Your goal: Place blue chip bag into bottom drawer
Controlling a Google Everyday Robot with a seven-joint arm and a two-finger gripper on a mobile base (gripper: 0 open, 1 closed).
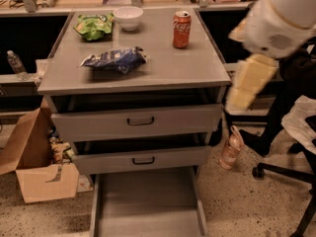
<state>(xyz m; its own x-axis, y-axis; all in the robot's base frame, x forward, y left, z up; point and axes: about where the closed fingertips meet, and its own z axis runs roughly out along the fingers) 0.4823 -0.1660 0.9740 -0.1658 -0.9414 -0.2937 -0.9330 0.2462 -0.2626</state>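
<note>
**Now: bag on the worktop, bottom drawer pulled out**

Plainly the pick comes first. The blue chip bag point(116, 59) lies crumpled on the left half of the worktop point(163, 65), long side running left to right. The hand point(243, 94) hangs off the cabinet's right edge, well apart from the bag and above worktop level. It is fully open.

To do this step well, I would bring the hand across above the worktop, passing in front of the soda can point(181, 29) rather than over it. Then come down on the bag's middle and pinch across its short side, where the foil bunches highest. A soft, slippery bag probably needs a firm grip, and the green chip bag point(94, 26) behind it should be left alone. The bottom drawer point(148, 201) is drawn out at floor level, so the lowering afterwards is long.

The count:
- two chip bags, one blue and one green
- one white bowl point(128, 18)
- one can
- three drawers, the upper two with dark handles
- one cardboard box point(34, 172)
- two bottles, one at the left point(15, 62) and one on the floor at the right point(231, 149)
</note>
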